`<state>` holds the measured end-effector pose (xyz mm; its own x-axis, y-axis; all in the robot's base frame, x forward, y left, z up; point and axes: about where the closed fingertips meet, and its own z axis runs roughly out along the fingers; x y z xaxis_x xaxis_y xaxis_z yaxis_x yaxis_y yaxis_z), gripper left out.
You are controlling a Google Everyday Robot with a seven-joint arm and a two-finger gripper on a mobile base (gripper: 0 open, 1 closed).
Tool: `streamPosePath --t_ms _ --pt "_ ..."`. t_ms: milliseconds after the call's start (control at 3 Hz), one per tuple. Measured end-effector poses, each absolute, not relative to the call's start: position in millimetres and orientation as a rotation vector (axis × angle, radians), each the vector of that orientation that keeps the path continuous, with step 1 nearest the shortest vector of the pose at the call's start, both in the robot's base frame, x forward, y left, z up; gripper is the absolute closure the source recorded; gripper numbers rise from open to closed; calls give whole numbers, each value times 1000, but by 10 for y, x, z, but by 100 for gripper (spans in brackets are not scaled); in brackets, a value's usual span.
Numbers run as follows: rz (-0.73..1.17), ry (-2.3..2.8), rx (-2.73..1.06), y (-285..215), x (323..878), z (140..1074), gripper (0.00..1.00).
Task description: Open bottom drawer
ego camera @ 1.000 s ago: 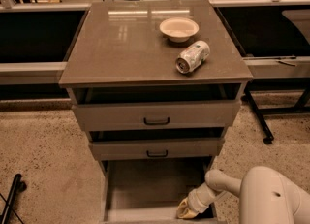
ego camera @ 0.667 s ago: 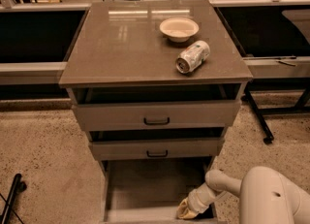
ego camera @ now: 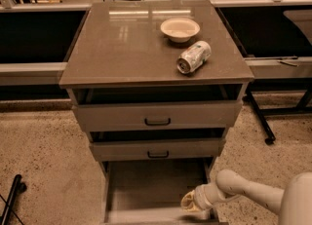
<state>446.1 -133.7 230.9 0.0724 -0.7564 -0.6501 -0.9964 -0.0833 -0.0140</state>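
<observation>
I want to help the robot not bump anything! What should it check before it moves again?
1. Bottom drawer pulled out: ok, its bare inside shows well past the middle drawer.
2. Gripper at the bottom drawer's front right corner: ok.
3. Gripper's hold on the drawer: cannot tell.
4. Drawer's handle in sight: not ok, the front lies at the picture's lower edge.
5. Can steady: not ok, it lies on its side near the top's front edge and might roll if jolted.
6. Bowl safe: ok, upright and further back.

Bowl (ego camera: 180, 28), tipped can (ego camera: 194, 57), seemingly apart, on cabinet top (ego camera: 126, 44).
</observation>
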Motion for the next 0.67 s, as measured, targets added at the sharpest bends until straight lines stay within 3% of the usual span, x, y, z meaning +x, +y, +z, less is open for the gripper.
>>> streamPosePath --t_ms 333,667 --pt "611 1713 -1863 -1353 4527 2607 80" --pt "611 1713 -1863 -1353 4527 2607 49"
